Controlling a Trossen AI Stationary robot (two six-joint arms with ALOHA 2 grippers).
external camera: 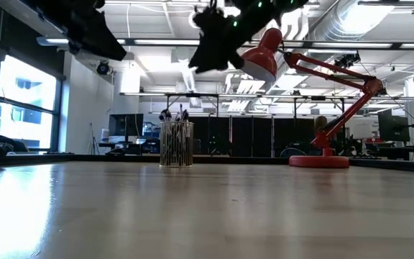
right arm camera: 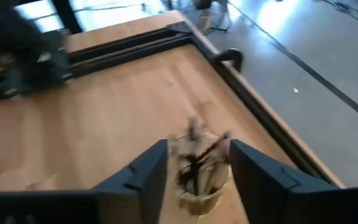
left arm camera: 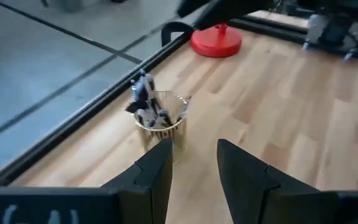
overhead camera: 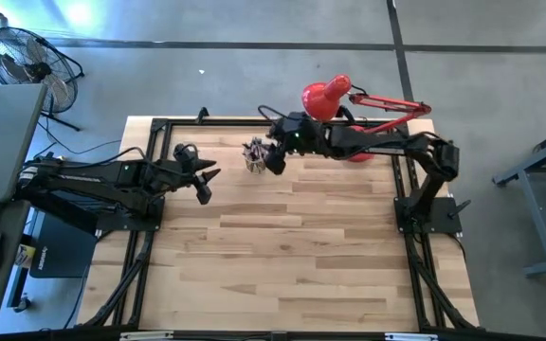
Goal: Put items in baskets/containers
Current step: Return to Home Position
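Right gripper (right arm camera: 196, 149) jaws spread, cup (right arm camera: 207, 186) with brushes (right arm camera: 199, 159) below them; left gripper (left arm camera: 194, 149) apart.

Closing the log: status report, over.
Left end effector open, empty, raised clear of cup. Right end effector open, empty, raised near it. Brushes stand in cup. Red lamp apart.

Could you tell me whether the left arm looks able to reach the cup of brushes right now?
Probably yes: the left gripper is open and faces the cup with only table between them. The right gripper hangs open above the cup, so a low approach looks safer.
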